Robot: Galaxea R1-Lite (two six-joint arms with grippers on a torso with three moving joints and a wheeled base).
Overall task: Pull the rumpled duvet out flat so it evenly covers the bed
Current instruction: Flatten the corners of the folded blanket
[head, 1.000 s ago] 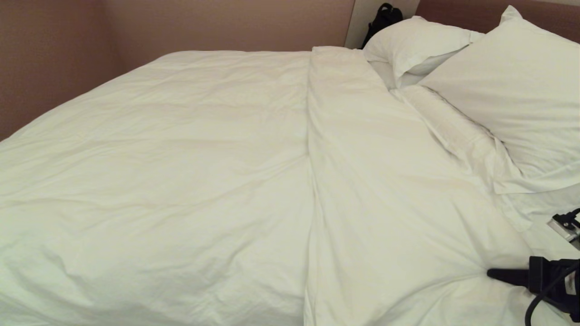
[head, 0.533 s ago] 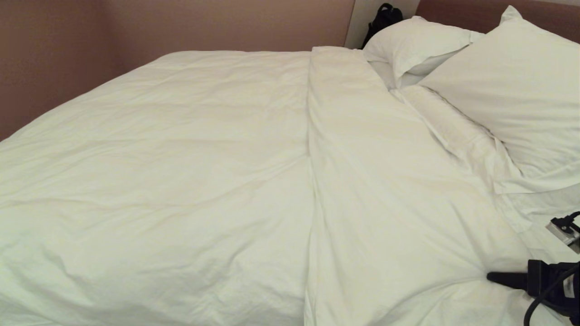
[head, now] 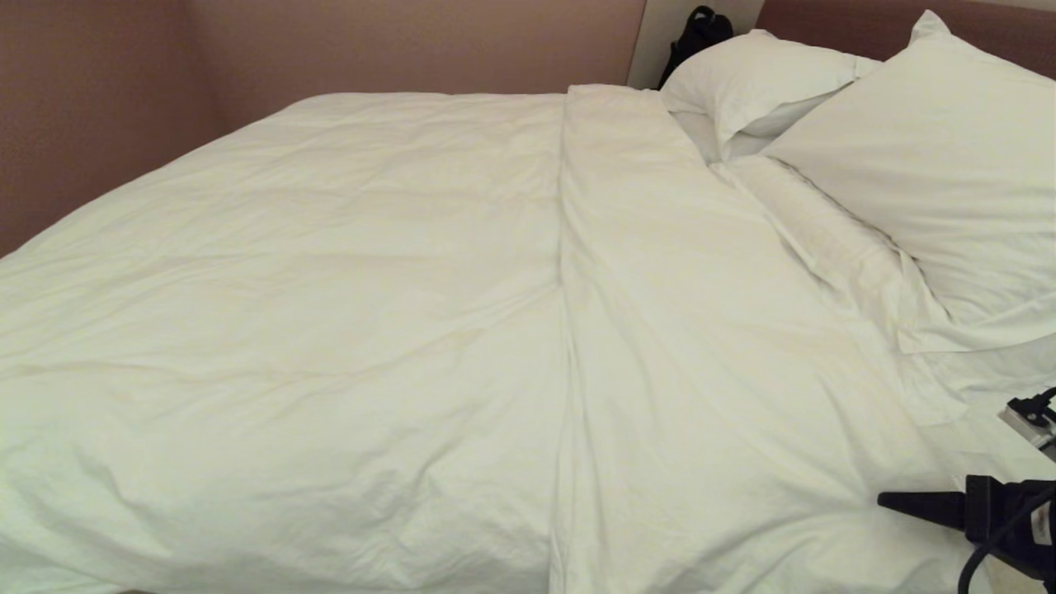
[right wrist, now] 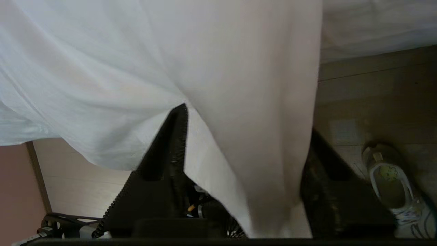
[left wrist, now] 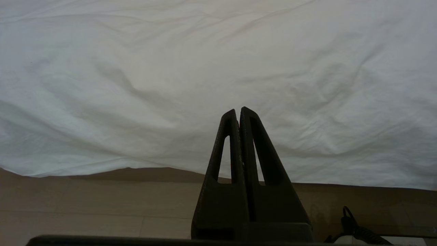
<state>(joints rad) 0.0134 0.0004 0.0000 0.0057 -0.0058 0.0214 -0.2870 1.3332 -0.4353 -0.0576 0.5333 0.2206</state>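
Observation:
The white duvet (head: 330, 289) lies spread over the bed, with soft creases and a folded-back band (head: 660, 272) running down toward the pillows. The brown headboard (head: 825, 21) of the bed shows at the far right. My right gripper (head: 887, 499) is at the duvet's near right edge. In the right wrist view the right gripper (right wrist: 248, 119) is open, its fingers (right wrist: 170, 143) spread wide, and a loose fold of duvet (right wrist: 259, 102) hangs between them. My left gripper (left wrist: 238, 111) is shut and empty, pointing at the duvet's hanging side (left wrist: 170, 68) above the floor.
Two plump white pillows (head: 932, 157) (head: 759, 78) lean at the headboard. A black bag (head: 697, 29) stands in the far corner. Brown walls (head: 99, 99) close the far side. A white shoe (right wrist: 392, 184) lies on the wooden floor (right wrist: 375, 85) beside the bed.
The right gripper's jaws have opened and let go of the duvet. The tight creases that ran to its tip have slackened. The left arm has not moved.

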